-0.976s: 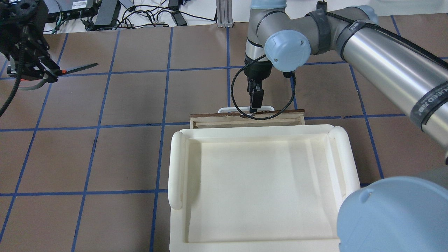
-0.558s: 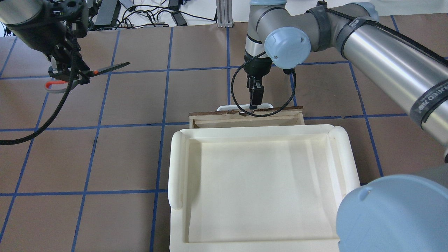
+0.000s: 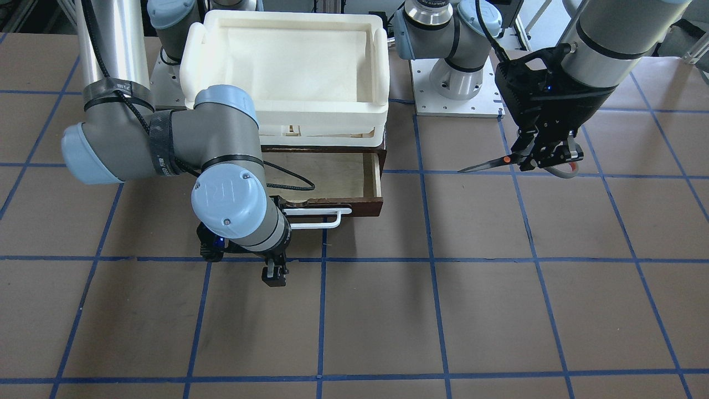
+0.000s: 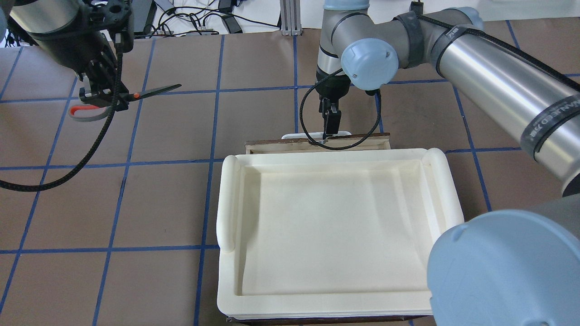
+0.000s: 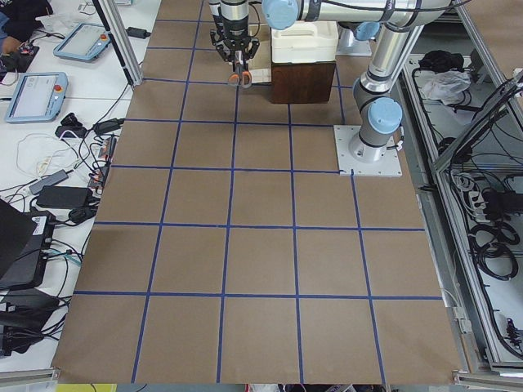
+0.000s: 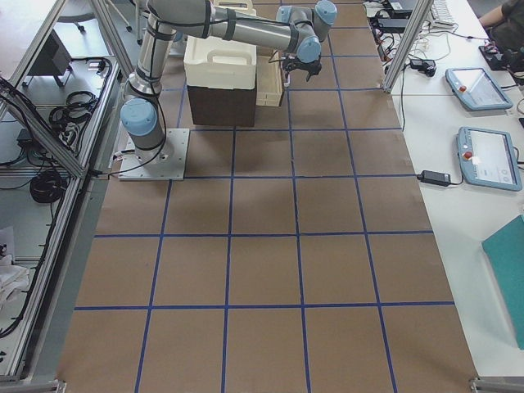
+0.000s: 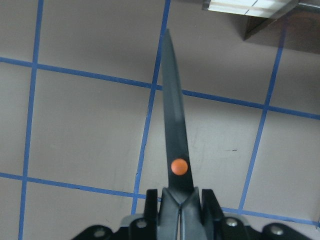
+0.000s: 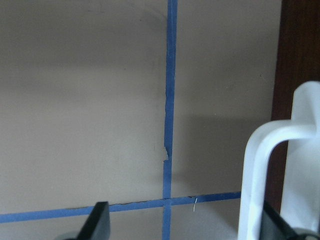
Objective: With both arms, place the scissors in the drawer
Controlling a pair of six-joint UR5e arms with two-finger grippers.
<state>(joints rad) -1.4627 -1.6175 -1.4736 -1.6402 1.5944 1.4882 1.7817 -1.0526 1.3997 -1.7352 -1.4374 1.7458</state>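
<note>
My left gripper (image 4: 103, 94) is shut on the scissors (image 4: 152, 92) just behind the orange pivot dot and holds them above the table, left of the drawer. The dark blades point toward the drawer (image 4: 272, 146). They show in the front view (image 3: 490, 163) and the left wrist view (image 7: 175, 135). The drawer (image 3: 377, 174) stands pulled out under the foam tray, its pale inside bare. My right gripper (image 3: 288, 213) is open at the white bar handle (image 3: 318, 217). In the right wrist view the handle (image 8: 260, 165) stands between the spread fingers, close to one finger.
The cream-white foam tray (image 4: 229, 203) lies on top of the brown cabinet. Cables and power bricks (image 4: 181, 18) lie past the table's far edge. The left arm's base plate (image 3: 457, 105) is beside the cabinet. Blue tape lines grid the brown table.
My left gripper has carried the scissors right, toward the drawer. The cabinet with tray and drawer front has shifted a little away from my base, and the right gripper with it.
</note>
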